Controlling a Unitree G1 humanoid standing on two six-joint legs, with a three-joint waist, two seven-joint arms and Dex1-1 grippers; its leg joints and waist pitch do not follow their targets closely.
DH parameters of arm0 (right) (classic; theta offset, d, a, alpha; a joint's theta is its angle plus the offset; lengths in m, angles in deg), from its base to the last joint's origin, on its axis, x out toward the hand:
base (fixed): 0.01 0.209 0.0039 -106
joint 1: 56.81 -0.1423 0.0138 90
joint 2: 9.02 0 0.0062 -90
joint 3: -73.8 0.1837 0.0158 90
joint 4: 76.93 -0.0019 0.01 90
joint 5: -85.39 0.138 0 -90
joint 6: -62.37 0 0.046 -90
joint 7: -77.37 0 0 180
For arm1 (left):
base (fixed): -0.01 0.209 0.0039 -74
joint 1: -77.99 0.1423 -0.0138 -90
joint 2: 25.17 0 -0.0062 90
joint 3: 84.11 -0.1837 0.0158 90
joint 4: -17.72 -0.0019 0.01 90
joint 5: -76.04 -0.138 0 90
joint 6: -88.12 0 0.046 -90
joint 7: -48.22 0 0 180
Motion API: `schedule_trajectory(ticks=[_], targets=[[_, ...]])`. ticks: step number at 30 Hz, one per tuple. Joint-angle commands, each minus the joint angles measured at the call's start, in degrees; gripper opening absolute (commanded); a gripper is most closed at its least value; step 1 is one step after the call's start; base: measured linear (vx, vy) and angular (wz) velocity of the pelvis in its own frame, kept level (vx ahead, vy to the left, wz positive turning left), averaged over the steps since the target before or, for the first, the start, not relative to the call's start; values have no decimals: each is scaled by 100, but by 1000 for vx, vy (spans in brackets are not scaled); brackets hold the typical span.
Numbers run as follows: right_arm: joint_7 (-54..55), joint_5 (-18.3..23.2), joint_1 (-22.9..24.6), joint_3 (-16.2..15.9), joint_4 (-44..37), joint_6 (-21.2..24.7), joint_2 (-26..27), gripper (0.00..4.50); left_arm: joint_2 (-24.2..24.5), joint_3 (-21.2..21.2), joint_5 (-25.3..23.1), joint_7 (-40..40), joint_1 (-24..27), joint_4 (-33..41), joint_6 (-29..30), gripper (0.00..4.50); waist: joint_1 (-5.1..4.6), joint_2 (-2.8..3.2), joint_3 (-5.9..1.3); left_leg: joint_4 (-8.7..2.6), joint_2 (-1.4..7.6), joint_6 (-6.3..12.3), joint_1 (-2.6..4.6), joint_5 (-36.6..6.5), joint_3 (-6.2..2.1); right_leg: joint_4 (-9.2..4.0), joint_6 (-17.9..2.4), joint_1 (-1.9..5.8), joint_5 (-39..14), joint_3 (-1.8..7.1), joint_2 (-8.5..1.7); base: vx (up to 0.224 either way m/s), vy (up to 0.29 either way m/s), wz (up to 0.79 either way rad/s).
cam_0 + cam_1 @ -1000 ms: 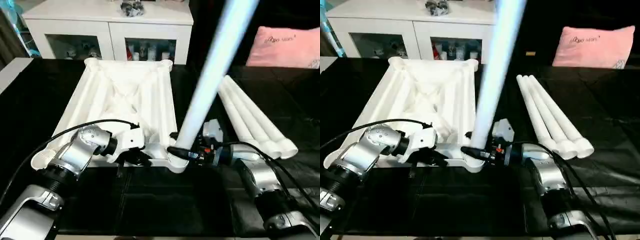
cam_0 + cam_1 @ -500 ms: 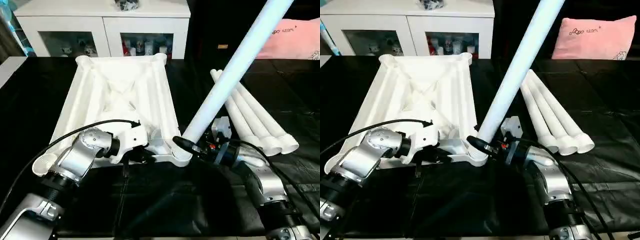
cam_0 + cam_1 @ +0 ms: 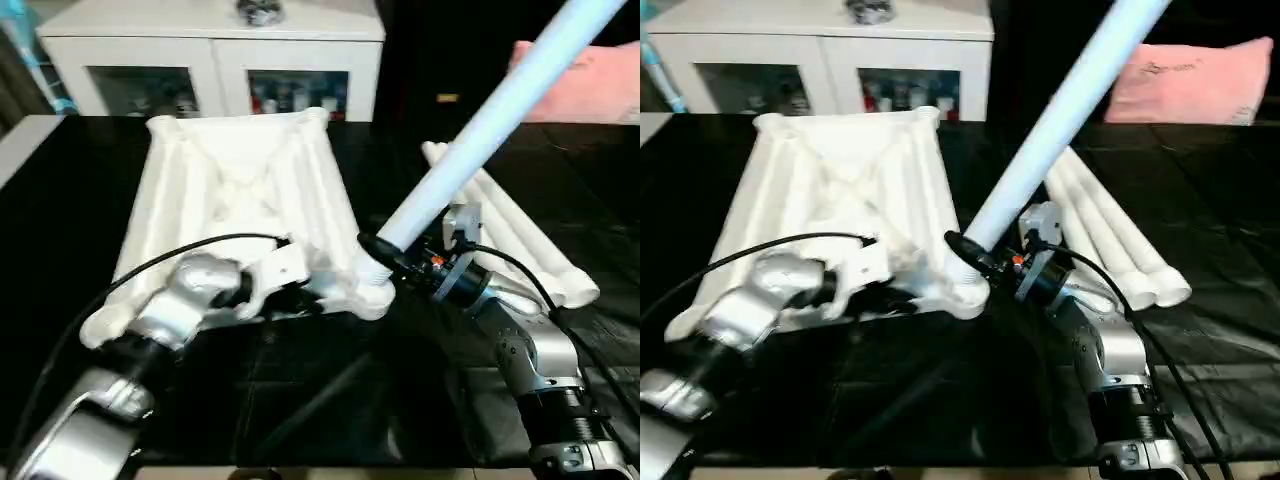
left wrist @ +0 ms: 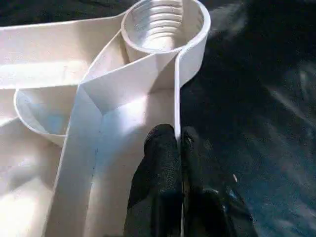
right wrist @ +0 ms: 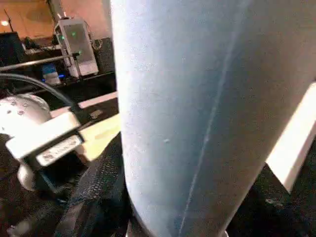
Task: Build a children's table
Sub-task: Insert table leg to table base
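The tabletop (image 3: 240,200) lies ribbed side up on the black desk (image 3: 60,200), in front of a white cabinet (image 3: 215,60). The left gripper (image 4: 177,148) has its jaws clamped on the tabletop's thin near rim, just beside the near right corner socket (image 4: 163,22). The right gripper (image 3: 385,250) has its jaws clamped on a leg (image 3: 480,130) that slants up and to the right from the near right corner socket (image 3: 370,290). Three more legs (image 3: 530,250) lie side by side on the desk to the right, near a pink cushion (image 3: 1200,70).
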Motion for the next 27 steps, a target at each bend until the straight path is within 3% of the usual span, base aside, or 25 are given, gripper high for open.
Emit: schedule_trajectory(ticks=[1, 4, 9, 14, 27], targets=[[38, 202, -10, 108, -189, 364, -39, 193, -107, -127, -300, -365, -1, -678, -71, 0, -3, -21, -314, -385, 441, 208, 134, -1111, -240, -455, -1084, 216, -704, 335, -613, 0, 0, 0], [109, 294, -50, 147, -154, 823, -164, 193, -442, -69, -407, -798, -335, -1620, -573, 0, 15, -48, -302, -390, 450, 155, 156, -1315, -242, -495, -1027, 203, -1038, 333, -634, 0, 0, 0], [248, 283, -115, 215, -170, 839, -186, 193, -630, -34, -431, -1057, -501, -2224, -943, 0, 8, -69, -269, -419, 450, 66, 166, -1593, -270, -589, -805, 180, -1854, 342, -695, 0, 0, 0], [363, 146, -161, 236, -202, 871, -288, 193, -937, 47, -478, -1332, -695, -2989, -1236, 0, 17, -105, -230, -433, 447, 3, 226, -1853, -293, -689, -587, 153, -2737, 357, -733, 0, 0, 0], [290, -163, -191, 156, -243, 723, -785, 193, -1203, 138, -603, -909, -1089, -3788, -1412, 0, 21, -114, -243, -456, 448, 180, 189, -1755, -297, -659, -742, 165, -2285, 345, -753, 0, 0, 0]])
